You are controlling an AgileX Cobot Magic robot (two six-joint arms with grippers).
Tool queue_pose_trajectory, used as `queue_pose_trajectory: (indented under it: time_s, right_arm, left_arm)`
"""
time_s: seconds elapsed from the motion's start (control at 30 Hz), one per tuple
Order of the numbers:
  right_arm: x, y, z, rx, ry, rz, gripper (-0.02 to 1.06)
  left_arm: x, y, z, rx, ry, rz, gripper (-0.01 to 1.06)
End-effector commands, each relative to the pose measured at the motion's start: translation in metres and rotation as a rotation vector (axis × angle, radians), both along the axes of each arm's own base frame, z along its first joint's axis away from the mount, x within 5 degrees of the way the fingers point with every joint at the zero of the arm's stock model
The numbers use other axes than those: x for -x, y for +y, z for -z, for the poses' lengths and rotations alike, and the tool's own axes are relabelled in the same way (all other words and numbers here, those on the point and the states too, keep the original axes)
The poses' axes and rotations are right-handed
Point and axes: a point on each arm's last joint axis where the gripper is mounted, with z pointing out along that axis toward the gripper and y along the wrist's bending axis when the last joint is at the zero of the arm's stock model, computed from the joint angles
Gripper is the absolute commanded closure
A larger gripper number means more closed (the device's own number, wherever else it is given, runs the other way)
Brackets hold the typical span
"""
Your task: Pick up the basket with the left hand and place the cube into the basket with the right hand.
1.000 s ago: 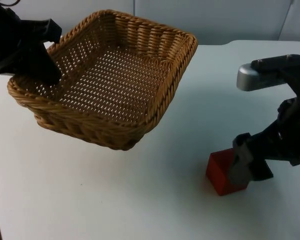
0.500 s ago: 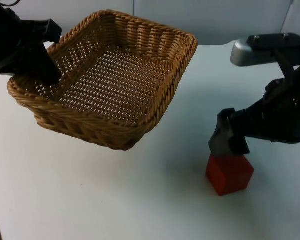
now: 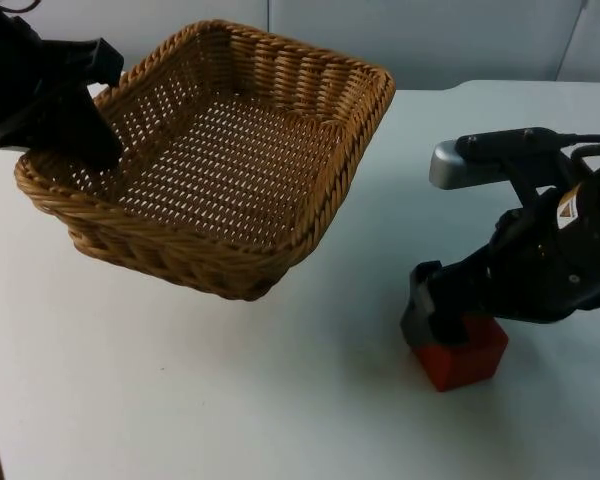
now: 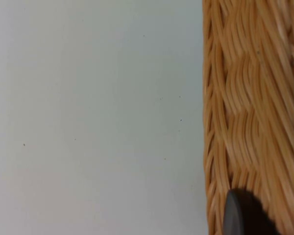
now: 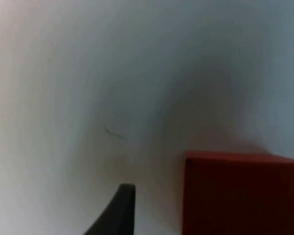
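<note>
The wicker basket [image 3: 180, 250] sits at the table's left, tilted, its left side raised. My left gripper [image 3: 85, 140] is shut on the left rim; the woven wall [image 4: 250, 98] runs past its black fingertip [image 4: 240, 215]. A red cube [image 3: 472, 356] rests on the table at the right front. My right gripper [image 3: 438, 318] stands low over the cube's left part, open. One of its fingertips [image 5: 120, 210] hangs just beside the cube's [image 5: 240, 196] face, with a small gap between them. The other finger is hidden.
White table stretches between basket and cube and along the front. The grey partition wall [image 3: 430, 35] closes the back. The right arm's silver link [image 3: 455, 160] juts out above the cube.
The right gripper swung from the cube's right side up and over it, then came down at its left part. Cube, basket and left arm have stayed put.
</note>
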Motion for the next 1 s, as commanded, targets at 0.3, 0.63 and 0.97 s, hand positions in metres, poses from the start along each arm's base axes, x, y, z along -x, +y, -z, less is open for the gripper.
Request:
queue_pose_trajectory:
  time_s: [0.3,0.63,0.97]
  right_arm:
    - [-0.022,0.011,0.0,-0.005,0.004,0.008,0.0]
    - [-0.015,0.008,0.003,0.033,0.084,0.007,0.0]
    - [-0.015,0.008,0.003,0.024,0.09,0.034,0.13]
  left_arm:
    - [-0.002,0.0,-0.009,0.029,-0.021,-0.025,1.05]
    - [-0.002,0.0,-0.009,0.029,-0.021,-0.025,1.05]
    - [-0.002,0.0,-0.009,0.029,-0.021,-0.025,1.05]
